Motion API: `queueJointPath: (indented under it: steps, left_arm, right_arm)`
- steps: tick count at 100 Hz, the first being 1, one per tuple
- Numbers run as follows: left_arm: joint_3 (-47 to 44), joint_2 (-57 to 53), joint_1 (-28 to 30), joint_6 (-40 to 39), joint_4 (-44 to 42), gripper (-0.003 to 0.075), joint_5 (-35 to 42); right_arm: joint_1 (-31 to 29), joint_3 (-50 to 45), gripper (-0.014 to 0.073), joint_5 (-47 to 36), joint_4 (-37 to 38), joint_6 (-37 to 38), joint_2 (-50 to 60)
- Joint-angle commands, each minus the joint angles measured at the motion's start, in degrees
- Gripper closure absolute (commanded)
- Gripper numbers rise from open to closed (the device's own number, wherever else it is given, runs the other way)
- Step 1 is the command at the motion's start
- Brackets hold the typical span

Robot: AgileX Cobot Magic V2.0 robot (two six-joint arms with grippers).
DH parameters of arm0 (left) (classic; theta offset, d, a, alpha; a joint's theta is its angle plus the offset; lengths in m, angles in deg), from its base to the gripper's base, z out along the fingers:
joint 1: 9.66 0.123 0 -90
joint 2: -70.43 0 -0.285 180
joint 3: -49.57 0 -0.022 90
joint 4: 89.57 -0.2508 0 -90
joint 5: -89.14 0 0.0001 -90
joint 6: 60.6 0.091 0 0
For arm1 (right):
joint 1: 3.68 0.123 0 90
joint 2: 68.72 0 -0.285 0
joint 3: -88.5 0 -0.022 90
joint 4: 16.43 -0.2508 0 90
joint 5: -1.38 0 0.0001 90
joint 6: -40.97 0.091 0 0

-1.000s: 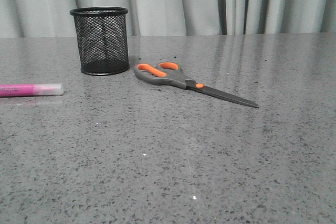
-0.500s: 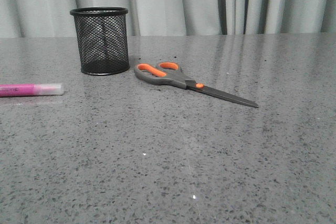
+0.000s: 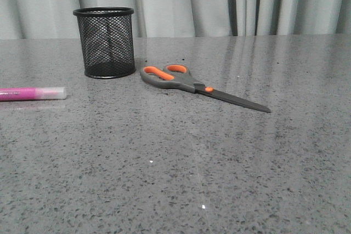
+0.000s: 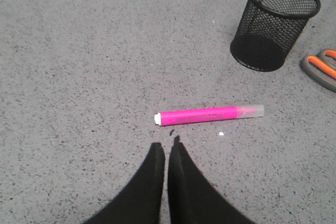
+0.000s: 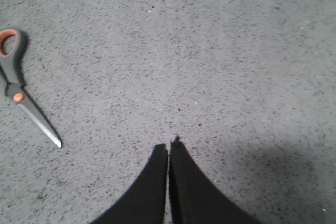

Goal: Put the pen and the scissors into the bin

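The pink pen [image 3: 30,93] with a whitish cap lies flat at the table's left edge; it also shows in the left wrist view [image 4: 209,114]. The black mesh bin [image 3: 105,42] stands upright at the back left, also in the left wrist view [image 4: 274,22]. The scissors [image 3: 192,84] lie closed right of the bin, blades pointing right and toward the front; they also show in the right wrist view [image 5: 23,95]. My left gripper [image 4: 166,146] is shut and empty just short of the pen. My right gripper [image 5: 168,148] is shut and empty over bare table, away from the scissors.
The grey speckled table [image 3: 181,168] runs back to pale curtains [image 3: 219,1]. Neither arm shows in the front view.
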Motion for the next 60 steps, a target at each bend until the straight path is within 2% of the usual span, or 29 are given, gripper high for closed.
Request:
queueJointPath:
  steps: [1, 17, 23, 31, 46, 60]
  left_arm:
    - [2.03, 1.11, -0.38, 0.09, 1.84, 0.0664, 3.30]
    - [2.03, 2.21, -0.38, 0.22, 2.69, 0.0374, 4.29]
    - [2.03, 2.87, -0.38, 1.54, 4.19, 0.0295, 4.97]
    - [2.03, 4.31, -0.38, 8.14, 8.59, 0.0286, 4.82]
    - [2.71, 9.71, -0.38, 22.10, 18.56, 0.0329, 4.16]
    - [6.77, 17.96, -0.38, 34.44, 21.27, 0.0333, 0.16]
  right_arm:
    - [-0.35, 2.31, 0.0515, -2.58, -3.85, -4.01, -0.06]
    - [-0.35, 2.31, 0.0229, -2.58, -5.94, -4.95, -0.06]
    - [-0.35, 2.31, 0.0183, -2.58, -5.94, -5.07, -0.06]
    - [-0.35, 2.31, 0.0181, -2.58, -5.94, -5.15, -0.06]
    - [-0.35, 2.31, 0.0181, -2.58, -5.94, -5.67, -0.06]
    - [-0.35, 2.31, 0.0181, -2.58, -5.94, -5.75, -0.06]
